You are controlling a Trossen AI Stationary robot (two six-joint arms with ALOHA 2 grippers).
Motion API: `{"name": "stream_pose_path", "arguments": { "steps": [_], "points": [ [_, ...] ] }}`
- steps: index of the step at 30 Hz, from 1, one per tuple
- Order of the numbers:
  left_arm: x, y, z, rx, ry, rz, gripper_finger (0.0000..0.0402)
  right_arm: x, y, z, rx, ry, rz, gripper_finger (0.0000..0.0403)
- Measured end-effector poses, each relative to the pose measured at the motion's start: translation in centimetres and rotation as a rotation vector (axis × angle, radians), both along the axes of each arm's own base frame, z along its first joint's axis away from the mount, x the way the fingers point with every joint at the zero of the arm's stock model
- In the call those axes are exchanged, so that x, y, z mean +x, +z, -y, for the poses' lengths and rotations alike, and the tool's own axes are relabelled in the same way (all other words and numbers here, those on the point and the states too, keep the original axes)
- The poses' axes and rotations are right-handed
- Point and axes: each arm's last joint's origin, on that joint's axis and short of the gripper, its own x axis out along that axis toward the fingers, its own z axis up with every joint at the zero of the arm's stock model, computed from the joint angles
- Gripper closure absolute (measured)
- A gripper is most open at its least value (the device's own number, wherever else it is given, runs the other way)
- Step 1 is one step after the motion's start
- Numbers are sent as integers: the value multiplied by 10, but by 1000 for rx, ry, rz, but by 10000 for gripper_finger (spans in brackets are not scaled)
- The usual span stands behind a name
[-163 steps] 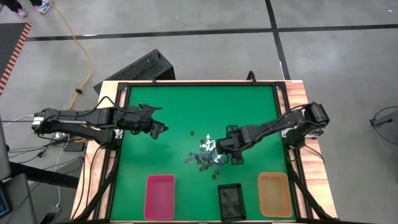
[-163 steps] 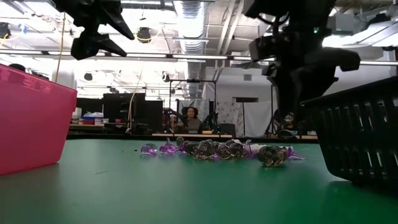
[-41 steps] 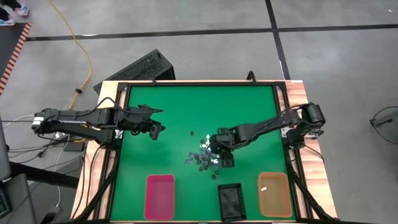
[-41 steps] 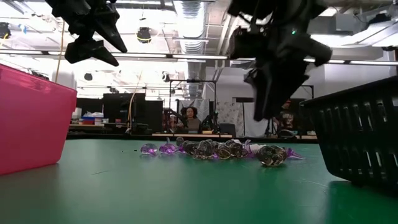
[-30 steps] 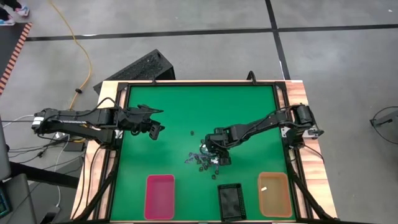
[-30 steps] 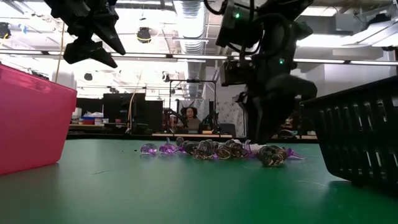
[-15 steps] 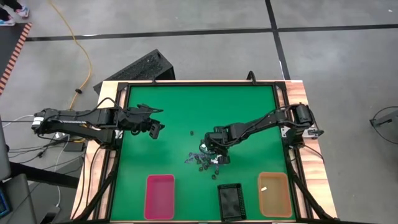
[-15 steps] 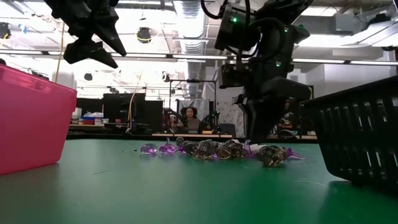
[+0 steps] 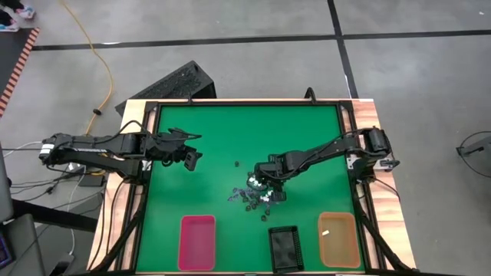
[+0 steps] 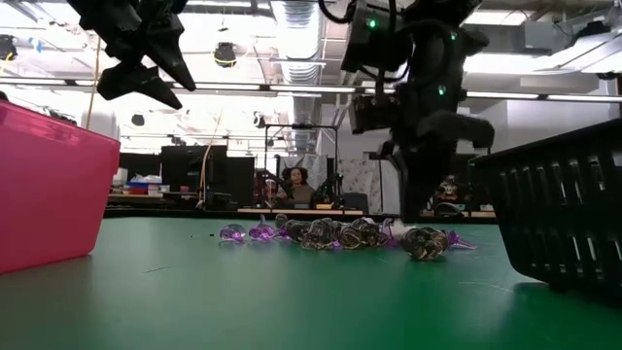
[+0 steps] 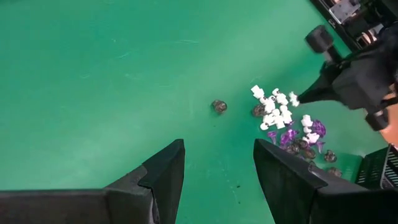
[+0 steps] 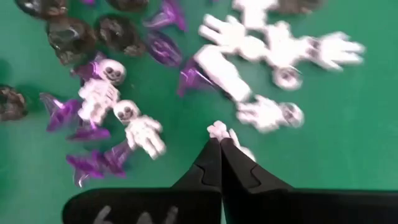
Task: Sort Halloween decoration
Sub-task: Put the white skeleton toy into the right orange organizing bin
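- The right gripper [image 9: 263, 182] is down at the heap of Halloween decoration [image 9: 253, 195], which lies just past the counter's centre toward 5 o'clock in the high view, on the green counter [image 9: 222, 130].
- In the right wrist view its fingers [image 12: 219, 163] are closed together and empty; a small white skeleton trinket [image 12: 219, 130] lies just beyond the tips. My guess is it is going for a single white piece because sorting runs by colour.
- White skeletons [image 12: 140, 130], purple witch hats [image 12: 163, 48] and dark skulls [image 12: 73, 34] lie mixed around it.
- The left gripper [image 9: 192, 158] waits above the counter at about 9 o'clock, fingers [image 11: 163, 171] partly open and empty, likely kept clear of the working arm.
- Pink tray [image 9: 197, 241], black basket [image 9: 285, 248] and orange tray [image 9: 338, 239] line the 6 o'clock edge; the orange one holds one pale speck.
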Motion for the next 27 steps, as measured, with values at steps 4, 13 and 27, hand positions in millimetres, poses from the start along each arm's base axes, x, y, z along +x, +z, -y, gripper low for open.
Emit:
{"name": "stream_pose_path", "arguments": {
  "steps": [4, 13, 27],
  "points": [
    [0, 0, 0, 2, 2, 0, 219, -5, 23, -4, 18, -28, 38, 385],
    [0, 0, 0, -3, 1, 0, 219, -49, 82, -37, 102, -96, 87, 385],
    [0, 0, 0, 9, 15, -1, 219, -18, 47, -50, 50, 4, 100, 243]
  ]
}}
